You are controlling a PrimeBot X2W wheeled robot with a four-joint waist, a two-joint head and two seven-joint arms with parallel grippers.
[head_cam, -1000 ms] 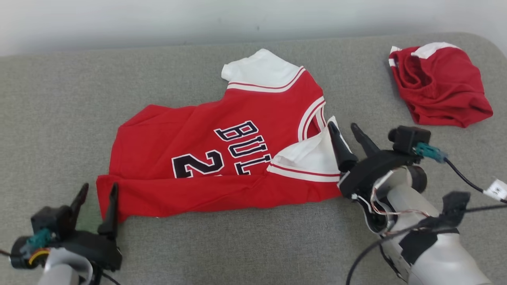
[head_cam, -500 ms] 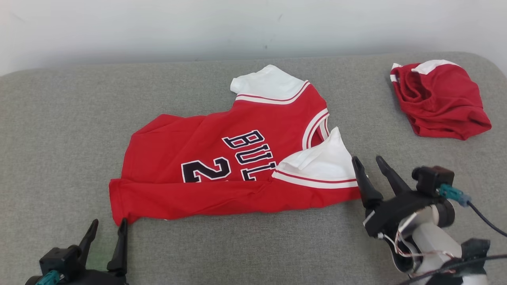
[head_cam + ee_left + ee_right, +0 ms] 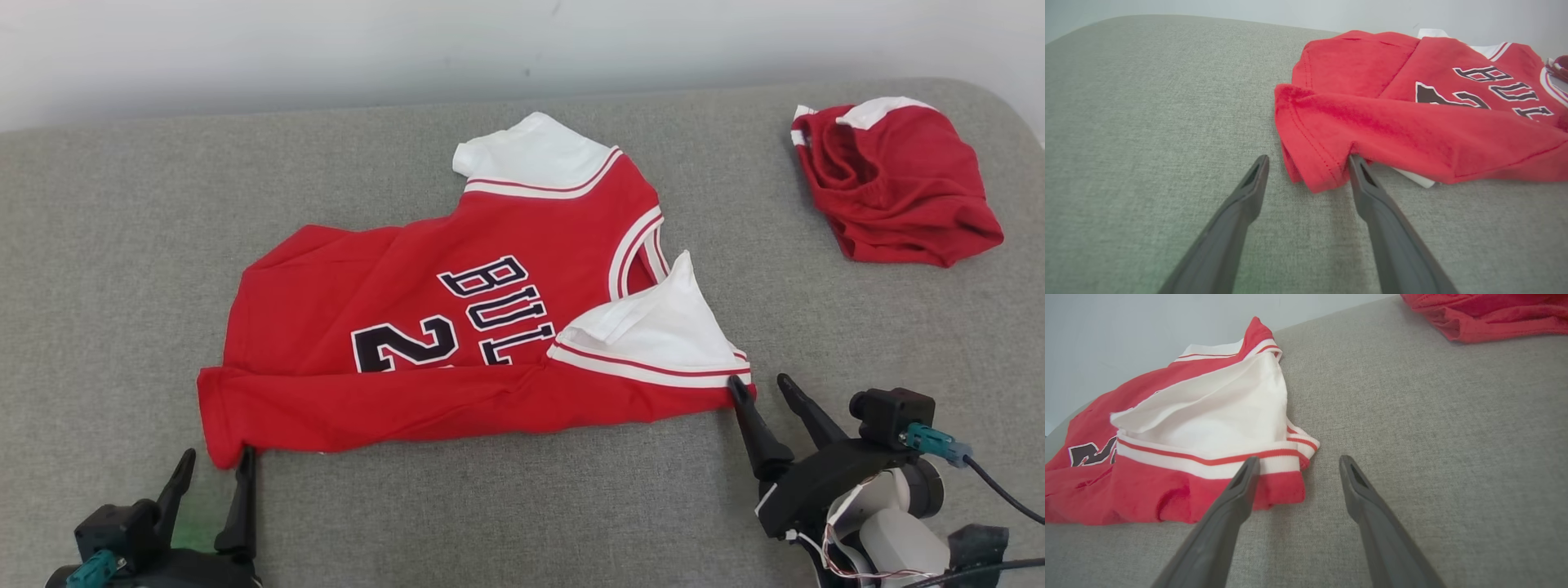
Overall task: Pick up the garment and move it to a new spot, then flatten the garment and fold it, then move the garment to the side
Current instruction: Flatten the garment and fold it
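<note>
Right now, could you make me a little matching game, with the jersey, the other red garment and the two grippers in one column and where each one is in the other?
Things
1. jersey
2. crumpled red garment
3. left gripper
4. right gripper

Places
A. open, at the jersey's near right corner
B. spread across the middle of the grey cushion
C. open, at the jersey's near left corner
D. bunched up at the far right

Pairs: 1-B, 2-D, 3-C, 4-A

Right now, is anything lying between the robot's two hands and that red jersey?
Nothing visible. Both open hands are already at the jersey: left hand at its hem corner, right hand beside the white sleeve.
</note>
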